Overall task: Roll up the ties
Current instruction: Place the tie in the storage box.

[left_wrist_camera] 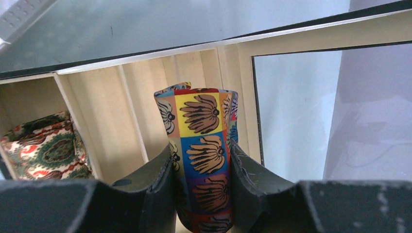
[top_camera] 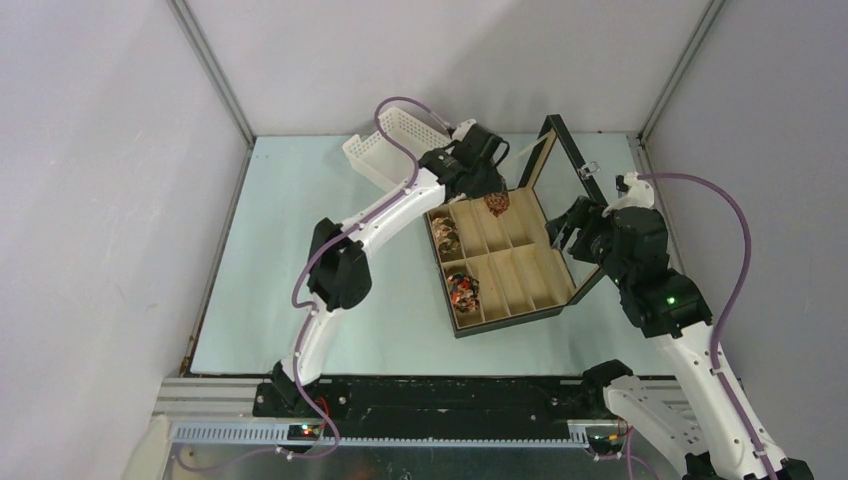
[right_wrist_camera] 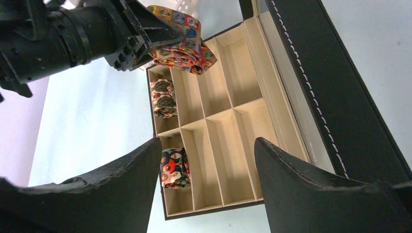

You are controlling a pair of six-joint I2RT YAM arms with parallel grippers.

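Observation:
My left gripper (top_camera: 492,196) is shut on a rolled tie (left_wrist_camera: 204,150) with yellow, blue and red squares and tan flower shapes. It holds the coil (top_camera: 496,204) over the far compartments of the open black box (top_camera: 458,325); the tie also shows in the right wrist view (right_wrist_camera: 182,46). A coiled cream and red tie (top_camera: 445,236) lies in a far-left compartment, also seen in the left wrist view (left_wrist_camera: 46,153). Another coiled tie (top_camera: 463,292) with red, black and pink blobs lies in the near-left compartment, also in the right wrist view (right_wrist_camera: 176,167). My right gripper (top_camera: 558,232) is open and empty beside the box's raised lid (top_camera: 570,175).
A white perforated basket (top_camera: 395,145) stands at the back, left of the box. The box's glass lid stands upright on its right side. The remaining cream compartments (right_wrist_camera: 243,145) hold nothing. Grey walls enclose the pale table (top_camera: 300,250).

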